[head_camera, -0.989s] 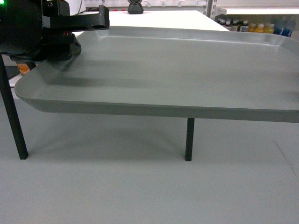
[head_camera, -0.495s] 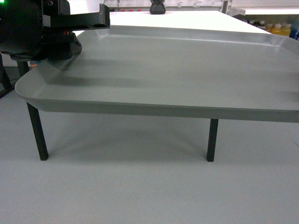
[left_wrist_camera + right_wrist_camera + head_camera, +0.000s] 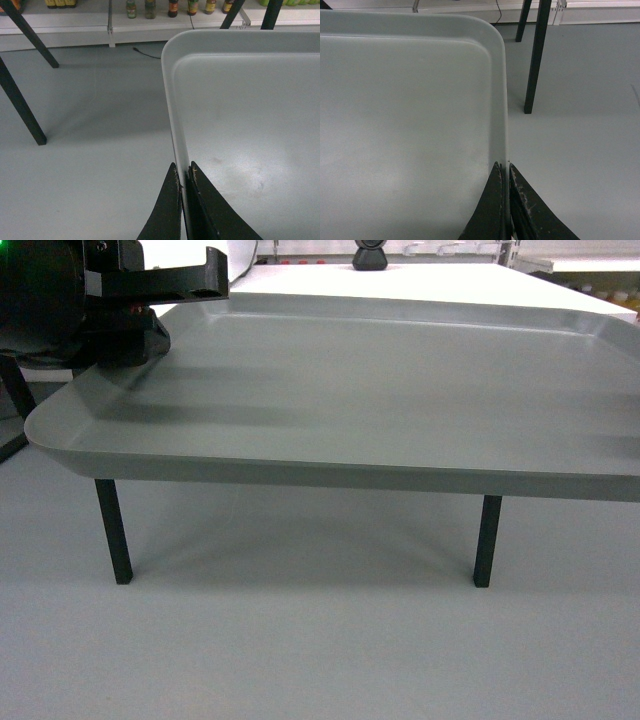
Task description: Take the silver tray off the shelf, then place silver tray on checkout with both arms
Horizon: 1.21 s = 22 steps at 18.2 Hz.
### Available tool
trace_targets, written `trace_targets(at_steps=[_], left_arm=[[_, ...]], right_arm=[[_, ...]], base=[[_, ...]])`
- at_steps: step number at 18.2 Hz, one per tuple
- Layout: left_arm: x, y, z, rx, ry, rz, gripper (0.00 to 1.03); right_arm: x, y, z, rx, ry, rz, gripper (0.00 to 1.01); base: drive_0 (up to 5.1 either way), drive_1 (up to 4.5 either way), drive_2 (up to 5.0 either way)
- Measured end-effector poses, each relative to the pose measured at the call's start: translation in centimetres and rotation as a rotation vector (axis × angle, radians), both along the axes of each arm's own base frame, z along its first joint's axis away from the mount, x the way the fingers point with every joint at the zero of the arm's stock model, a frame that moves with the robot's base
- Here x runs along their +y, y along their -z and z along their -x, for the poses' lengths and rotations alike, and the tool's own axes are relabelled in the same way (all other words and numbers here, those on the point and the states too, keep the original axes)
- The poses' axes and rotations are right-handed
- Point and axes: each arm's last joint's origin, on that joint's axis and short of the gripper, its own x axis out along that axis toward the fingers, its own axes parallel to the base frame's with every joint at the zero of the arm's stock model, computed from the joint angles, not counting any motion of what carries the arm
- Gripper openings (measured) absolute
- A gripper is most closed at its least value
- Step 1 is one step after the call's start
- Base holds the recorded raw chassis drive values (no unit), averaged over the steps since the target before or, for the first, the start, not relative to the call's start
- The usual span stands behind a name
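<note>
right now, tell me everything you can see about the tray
The tray is a large matte grey-silver rectangle with rounded corners and a low flared rim, smooth, unmarked and empty. It looks like metal or plastic; I cannot tell which. It is held roughly level in the air above the grey floor, not resting on anything. The left claw pinches its left rim and the right claw pinches its right rim; nothing else touches it. A white table stands behind it.

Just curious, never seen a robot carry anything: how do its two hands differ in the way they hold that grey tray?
The left hand pinches the tray on its left rim; the right hand pinches the opposite, right rim. The head camera shows the left hand partway along the tray's left side, while the right hand is out of its frame. Both are shut on the thin rim, holding the tray above the floor.
</note>
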Motion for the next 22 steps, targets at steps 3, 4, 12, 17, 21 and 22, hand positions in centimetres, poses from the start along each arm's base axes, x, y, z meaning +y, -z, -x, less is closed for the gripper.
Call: trace_targets(at_steps=[3, 4, 12, 17, 21, 22], left_arm=[[-0.07, 0.0, 0.02, -0.001, -0.001, -0.001, 0.03], [-0.07, 0.0, 0.02, -0.001, -0.001, -0.001, 0.03], [-0.08, -0.05, 0.01, -0.005, -0.001, 0.001, 0.03], [-0.07, -0.01, 0.03, -0.001, -0.001, -0.001, 0.03], [-0.07, -0.02, 0.03, -0.002, -0.001, -0.001, 0.03], [-0.07, -0.03, 0.02, -0.003, -0.001, 0.0, 0.03]], right_arm=[[-0.16, 0.01, -0.01, 0.001, 0.006, 0.001, 0.02], [-0.16, 0.01, -0.01, 0.001, 0.006, 0.001, 0.02], [-0.16, -0.01, -0.01, 0.0, 0.007, 0.002, 0.02], [-0.16, 0.0, -0.01, 0.001, 0.007, 0.002, 0.02], [-0.16, 0.01, -0.01, 0.001, 0.006, 0.002, 0.02], [-0.16, 0.01, -0.01, 0.001, 0.007, 0.002, 0.02]], base=[[0.0, 0.0, 0.0], [0.0, 0.0, 0.0], [0.0, 1.55, -1.6], [0.0, 4.21, -4.1], [0.1, 4.25, -4.1], [0.1, 4.29, -4.1]])
